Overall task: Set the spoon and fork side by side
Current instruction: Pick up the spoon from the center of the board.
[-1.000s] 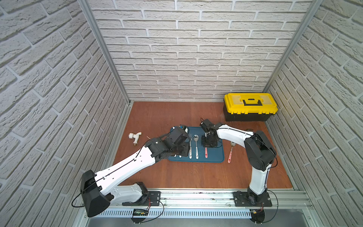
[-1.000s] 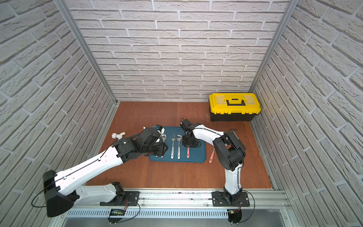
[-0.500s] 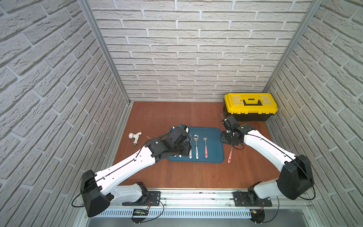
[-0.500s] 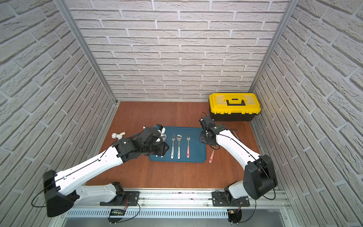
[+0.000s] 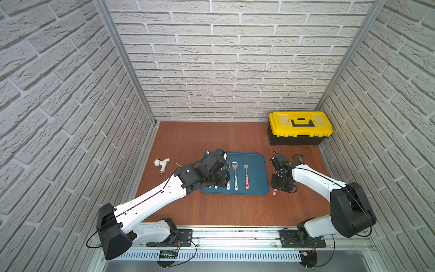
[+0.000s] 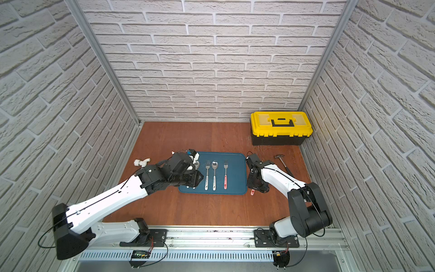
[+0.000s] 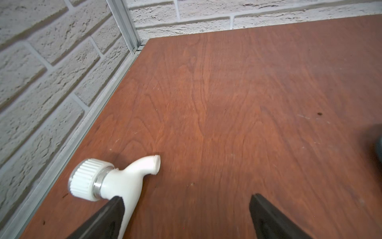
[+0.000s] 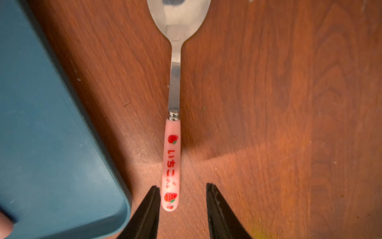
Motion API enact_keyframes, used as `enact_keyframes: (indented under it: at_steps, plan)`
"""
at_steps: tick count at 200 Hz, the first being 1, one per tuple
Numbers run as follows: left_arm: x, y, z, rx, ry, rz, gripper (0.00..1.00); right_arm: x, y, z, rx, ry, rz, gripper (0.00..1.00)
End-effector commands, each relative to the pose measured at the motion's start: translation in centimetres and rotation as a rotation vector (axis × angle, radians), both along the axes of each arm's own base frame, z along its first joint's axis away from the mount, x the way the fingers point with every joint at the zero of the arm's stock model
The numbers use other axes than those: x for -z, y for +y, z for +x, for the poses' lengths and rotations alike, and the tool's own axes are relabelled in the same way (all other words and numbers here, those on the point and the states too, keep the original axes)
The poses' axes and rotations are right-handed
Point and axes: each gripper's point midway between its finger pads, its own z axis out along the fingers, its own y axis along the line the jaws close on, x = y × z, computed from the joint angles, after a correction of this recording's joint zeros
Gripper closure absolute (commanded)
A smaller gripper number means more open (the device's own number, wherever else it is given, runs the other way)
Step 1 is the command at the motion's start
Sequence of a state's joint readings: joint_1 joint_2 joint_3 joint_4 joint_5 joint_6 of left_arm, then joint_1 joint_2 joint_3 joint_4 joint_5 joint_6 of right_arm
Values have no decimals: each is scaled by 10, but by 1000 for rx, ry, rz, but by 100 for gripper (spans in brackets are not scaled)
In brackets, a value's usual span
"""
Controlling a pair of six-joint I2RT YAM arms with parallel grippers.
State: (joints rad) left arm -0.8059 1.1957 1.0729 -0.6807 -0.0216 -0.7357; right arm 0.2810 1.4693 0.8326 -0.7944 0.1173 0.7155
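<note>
Beside the teal tray's (image 5: 258, 164) right rim, on bare worktop (image 5: 223, 212), lies the pink-handled spoon (image 8: 172, 124), close to the rim but apart from it. The right claw (image 8: 183, 188) hangs over the handle's end, jaws parted narrowly to either side of it, gripping nothing. The pink-handled fork (image 5: 246, 174) lies on the tray, nearest that rim, with a bare strip of tray between. A white-handled spoon (image 5: 235, 173) and white-handled fork (image 6: 207, 172) lie parallel beside it. The left claw (image 7: 186, 202) stands part open and empty, facing open worktop and a white tap (image 7: 115, 180). The right wrist view shows the spoon's bowl and shaft; both top views show only its handle tip. A yellow toolbox (image 5: 300, 128) sits well apart at the rear.
</note>
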Motion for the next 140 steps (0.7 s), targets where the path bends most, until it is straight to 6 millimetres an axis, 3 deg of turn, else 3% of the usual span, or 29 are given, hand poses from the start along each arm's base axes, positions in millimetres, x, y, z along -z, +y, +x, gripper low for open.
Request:
enact_keyframes:
  at_steps: [1, 30, 59, 96, 140]
  plan:
    - [-1, -2, 4, 5, -9, -6, 55, 8, 2, 8, 23, -10, 17, 58]
    - [-1, -2, 4, 1, -9, -10, 55, 21, 1, 9, 26, 27, 13, 61]
    - [-2, -1, 5, -1, -10, -5, 54, 30, 3, 6, 34, 46, 26, 74]
    - [0, -5, 6, 3, -1, -3, 55, 31, 1, 4, 35, 38, 19, 84]
    - [2, -6, 9, 1, 3, 4, 54, 18, 2, 10, 10, -13, 22, 85]
